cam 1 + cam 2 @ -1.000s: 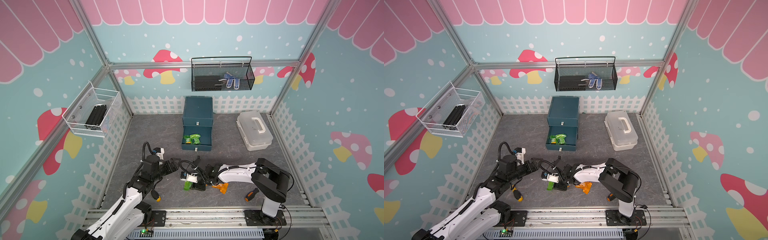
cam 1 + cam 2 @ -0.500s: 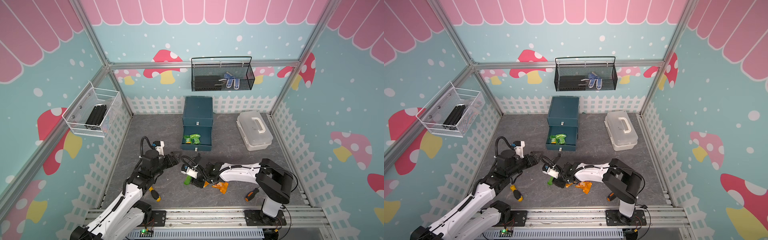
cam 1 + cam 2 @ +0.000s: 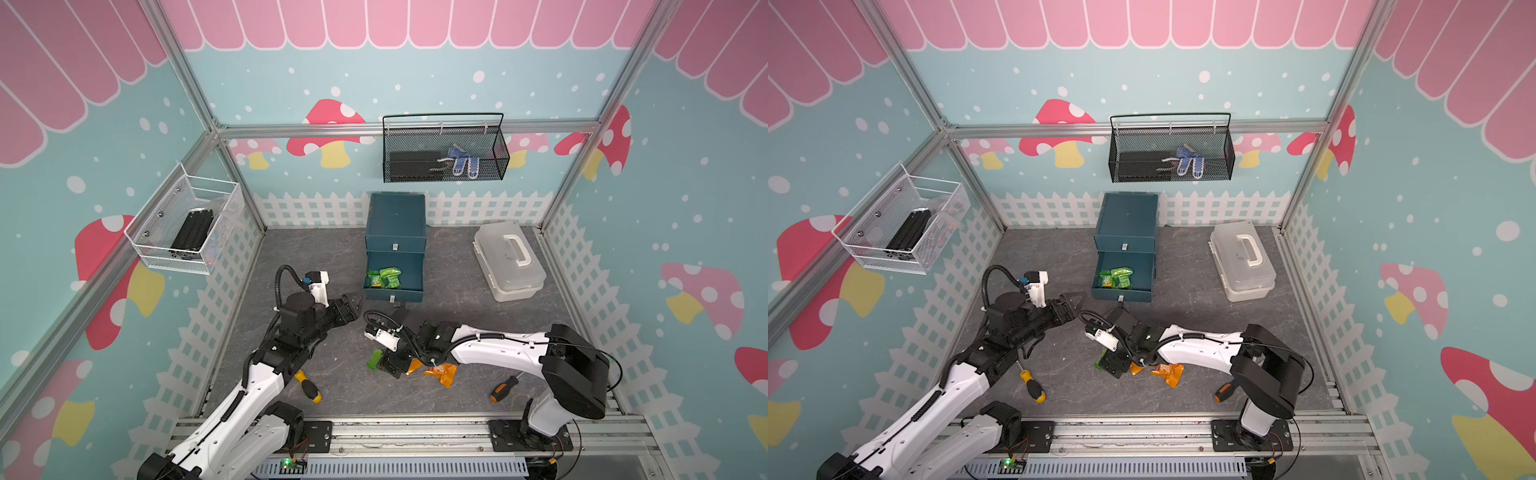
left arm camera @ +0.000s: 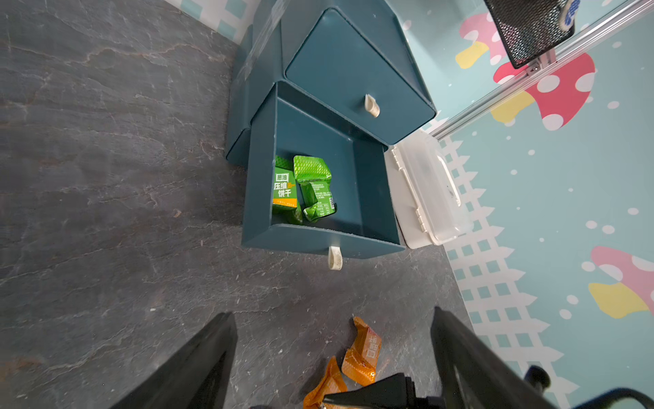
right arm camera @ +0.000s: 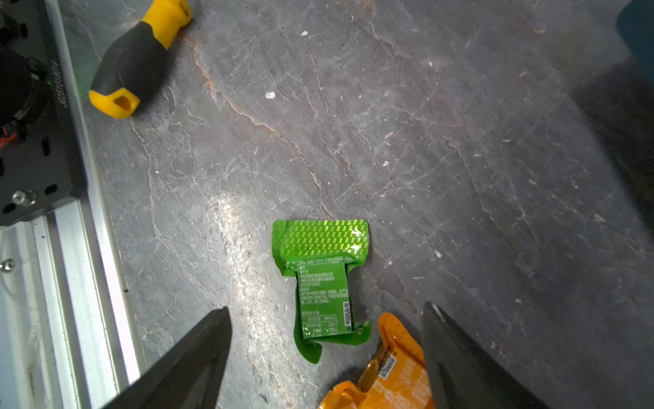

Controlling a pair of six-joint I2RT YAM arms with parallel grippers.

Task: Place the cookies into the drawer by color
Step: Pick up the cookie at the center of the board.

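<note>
My right gripper (image 5: 326,308) gapes empty over the green cookie (image 5: 322,294); closing now risks pinching the orange cookie (image 5: 389,375) just beside it.

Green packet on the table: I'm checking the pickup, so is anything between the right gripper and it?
Nothing visible. The right gripper stands open over the green packet; an orange packet lies close beside it, partly hidden by one finger.

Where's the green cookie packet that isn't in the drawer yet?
In the right wrist view the green packet lies flat on the grey floor between the right gripper's open jaws, beside an orange packet, nearer the robot than the open drawer.
</note>
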